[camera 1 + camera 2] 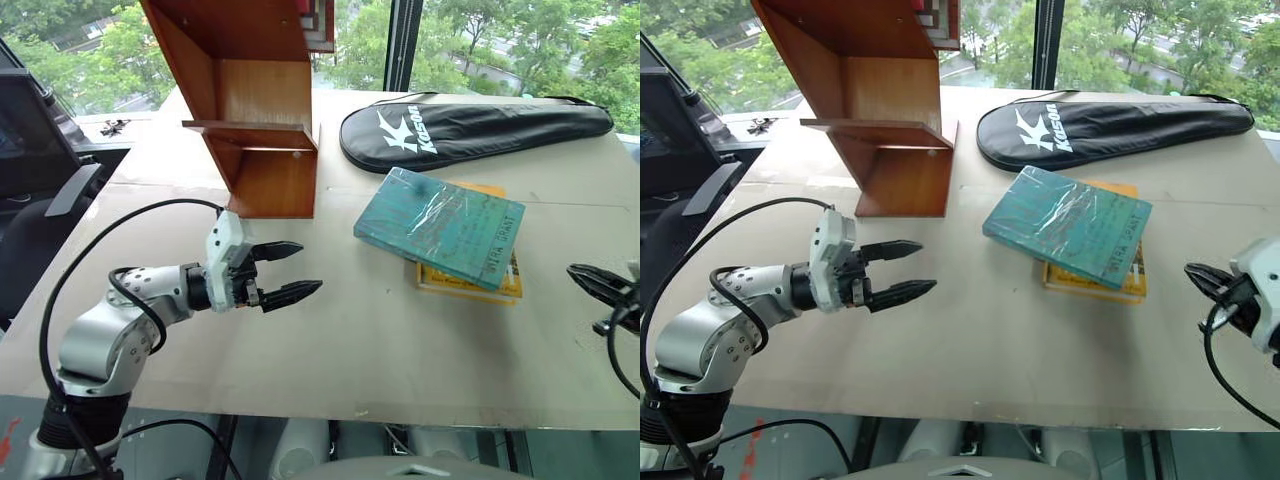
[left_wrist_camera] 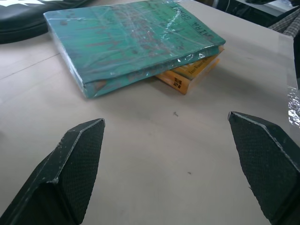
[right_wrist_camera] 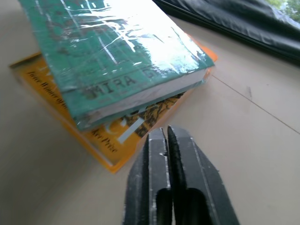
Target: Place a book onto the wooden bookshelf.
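The book (image 1: 438,225), teal-green in shiny plastic wrap, lies flat on the table on top of a yellow book (image 1: 470,280). The wooden bookshelf (image 1: 250,100) stands at the back left, its middle shelf board bare. My left gripper (image 1: 290,271) hovers open over the table in front of the shelf and left of the book, nothing between its fingers (image 2: 75,168). My right gripper (image 1: 1202,283) is at the right edge, shut and empty, pointing toward the books' near corner; its closed fingers (image 3: 166,187) sit just short of the yellow book (image 3: 93,136).
A black racket cover (image 1: 470,130) lies at the back right behind the books. The cardboard-covered table (image 1: 350,350) has open surface between the grippers. A dark chair (image 1: 40,190) stands off the table's left side. Windows run along the back.
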Robot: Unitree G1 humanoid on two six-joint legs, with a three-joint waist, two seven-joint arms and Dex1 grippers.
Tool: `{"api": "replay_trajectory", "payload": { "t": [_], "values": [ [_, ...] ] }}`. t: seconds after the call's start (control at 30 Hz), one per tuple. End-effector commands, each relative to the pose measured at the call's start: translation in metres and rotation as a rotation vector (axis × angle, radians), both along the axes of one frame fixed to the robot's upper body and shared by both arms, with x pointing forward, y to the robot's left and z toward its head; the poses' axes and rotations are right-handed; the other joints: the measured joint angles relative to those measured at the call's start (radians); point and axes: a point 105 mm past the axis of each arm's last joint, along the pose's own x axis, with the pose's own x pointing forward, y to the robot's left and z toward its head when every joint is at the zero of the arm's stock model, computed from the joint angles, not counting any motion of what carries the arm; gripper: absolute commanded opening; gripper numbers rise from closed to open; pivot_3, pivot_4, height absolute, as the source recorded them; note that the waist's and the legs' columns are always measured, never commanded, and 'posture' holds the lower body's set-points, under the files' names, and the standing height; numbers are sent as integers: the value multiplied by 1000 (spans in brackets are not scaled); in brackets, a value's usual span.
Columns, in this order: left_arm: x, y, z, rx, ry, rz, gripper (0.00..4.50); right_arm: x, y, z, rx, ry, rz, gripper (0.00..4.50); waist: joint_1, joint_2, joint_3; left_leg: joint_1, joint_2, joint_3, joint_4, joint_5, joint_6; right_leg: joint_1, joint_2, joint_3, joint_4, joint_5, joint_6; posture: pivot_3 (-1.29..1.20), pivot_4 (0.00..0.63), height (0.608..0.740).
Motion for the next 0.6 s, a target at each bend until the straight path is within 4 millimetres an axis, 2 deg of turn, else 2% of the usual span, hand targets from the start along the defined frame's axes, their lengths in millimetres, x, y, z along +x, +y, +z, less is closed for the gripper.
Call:
{"api": "replay_trajectory", "payload": {
  "t": [0.03, 0.23, 0.37, 0.47, 0.6],
  "values": [
    [-7, -8, 11, -20, -44, -44, 4379, 18, 13, -6, -52, 35, -12, 28, 1, 0, 0, 0, 0, 0, 0, 0, 0, 0, 0, 0, 0, 0, 0, 0, 150, 740],
    [-9, -7, 10, -11, -53, -37, 4379, 48, 28, -22, -126, 99, -34, 28, 5, -1, 1, -2, 0, -1, 0, 2, -3, -1, 1, 0, -1, 0, 0, 0, 150, 740],
    [-10, -8, 8, -16, -53, -28, 4379, 55, 40, -29, -149, 122, 1, 28, 5, -1, 1, -3, 0, -1, 0, 2, -3, -2, 1, 0, -1, 0, 0, 0, 150, 740],
    [-12, -11, 4, -16, -45, -21, 4379, 61, 51, -27, -124, 97, 31, 28, 4, -1, 1, -4, 0, -1, 0, 2, -3, -3, 1, 0, -1, 0, 0, 0, 150, 740],
    [-10, -17, 1, -42, -10, 15, 4379, 61, 44, -19, -143, 49, -3, 28, 4, -1, 1, -5, 0, -1, 0, 2, -3, -4, 1, 0, -1, 0, 0, 0, 150, 740]
  ]
}}
